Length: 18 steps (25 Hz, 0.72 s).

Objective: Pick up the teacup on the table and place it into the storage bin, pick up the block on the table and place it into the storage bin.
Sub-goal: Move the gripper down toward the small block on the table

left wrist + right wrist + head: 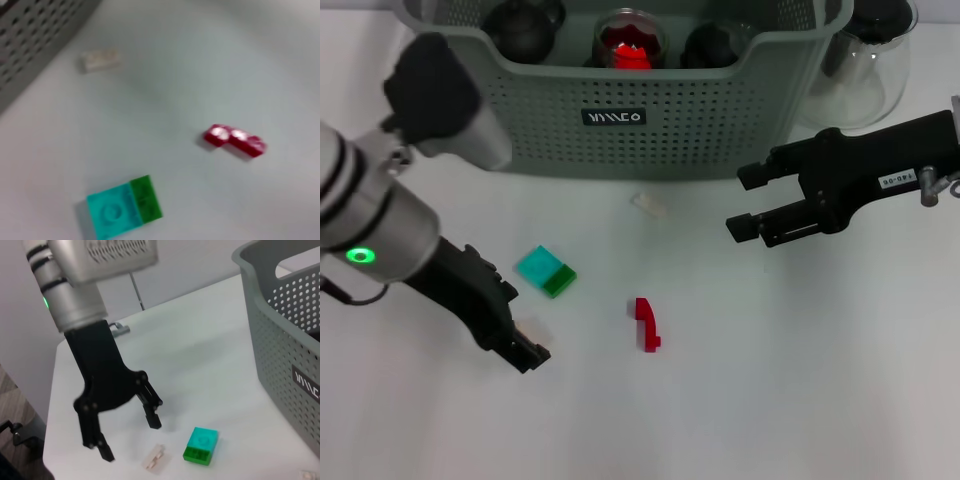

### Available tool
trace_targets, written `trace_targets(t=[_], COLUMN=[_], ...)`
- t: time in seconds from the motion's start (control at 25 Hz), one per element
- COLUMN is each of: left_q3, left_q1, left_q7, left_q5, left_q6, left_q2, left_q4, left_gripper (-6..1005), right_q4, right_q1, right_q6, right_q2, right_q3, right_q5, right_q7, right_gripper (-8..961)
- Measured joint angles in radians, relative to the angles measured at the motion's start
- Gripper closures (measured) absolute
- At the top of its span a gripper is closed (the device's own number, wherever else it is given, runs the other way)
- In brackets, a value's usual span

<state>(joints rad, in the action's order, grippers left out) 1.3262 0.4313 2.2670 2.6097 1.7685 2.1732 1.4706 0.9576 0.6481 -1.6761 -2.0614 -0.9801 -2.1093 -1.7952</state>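
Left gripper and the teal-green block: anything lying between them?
Only bare table. The head view shows an open white gap between the left gripper and the teal-green block; the small beige piece sits by the jaws, off that line.

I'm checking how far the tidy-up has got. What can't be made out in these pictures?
- Inside the bin, head view: the front wall and the picture's top edge hide most of the dark round things and the red item. No teacup can be identified.
- Glass jug, head view: cut off by the top edge.
- Pale piece near the bin, left wrist view: blurred, shape unclear.
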Motion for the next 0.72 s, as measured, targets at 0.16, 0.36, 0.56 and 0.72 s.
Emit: trace_targets(t=[0.16, 0.36, 0.56, 0.72], left_q3=[0.109, 0.204, 0.227, 0.229], left_q1=[-0.008, -0.015, -0.015, -0.016], left_q7=[0.123, 0.192, 0.217, 0.232], left_q5=[0.047, 0.097, 0.114, 0.116], left_q6=[-0.065, -0.113, -0.141, -0.153], left_q2=[0.004, 0.005, 0.005, 0.005], left_q4=[-0.001, -0.012, -0.026, -0.030], left_gripper=[252, 253, 254, 255], right_q4=[-0.017, -0.022, -0.022, -0.024], right_q1=[0.009, 0.012, 0.013, 0.023], right_q6=[0.007, 0.013, 0.012, 0.019], right_q2=[0.000, 0.000, -0.004, -0.013], right_q3=[0.000, -0.007, -0.014, -0.014], right_q5=[0.000, 0.000, -0.032, -0.092], right_q7=[0.000, 0.000, 0.000, -0.012], right_gripper=[160, 160, 160, 160])
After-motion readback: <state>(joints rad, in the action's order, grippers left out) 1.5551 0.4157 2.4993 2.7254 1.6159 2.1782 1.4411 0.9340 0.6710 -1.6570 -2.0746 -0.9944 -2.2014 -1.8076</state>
